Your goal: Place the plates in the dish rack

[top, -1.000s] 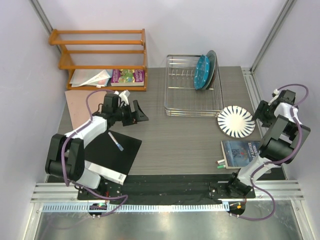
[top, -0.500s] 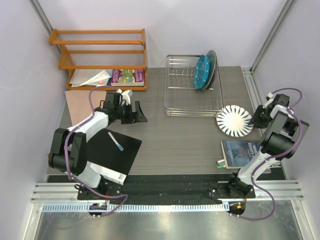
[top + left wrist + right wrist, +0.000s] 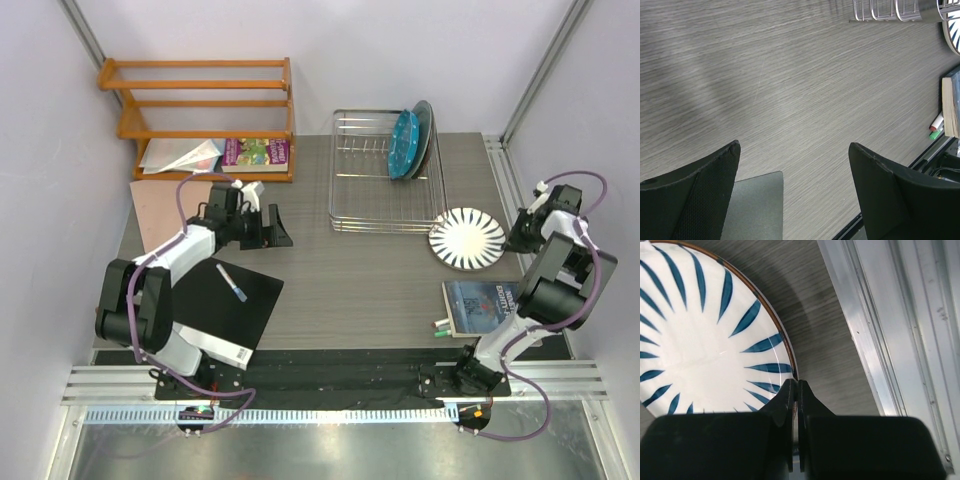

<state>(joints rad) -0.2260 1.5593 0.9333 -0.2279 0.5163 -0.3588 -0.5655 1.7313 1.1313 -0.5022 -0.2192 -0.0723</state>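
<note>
Right pincer point(image 3: 798, 390) is clamped on just the rim of the striped plate point(image 3: 700, 340), left pincer point(image 3: 794, 150) wide apart, so it could slip when lifted.

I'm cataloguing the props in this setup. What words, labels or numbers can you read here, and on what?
Blue book: white title lettering, too small to read.
Purple book in the orange shelf unit: cover print, too blurred to read.
No other text shows.
</note>
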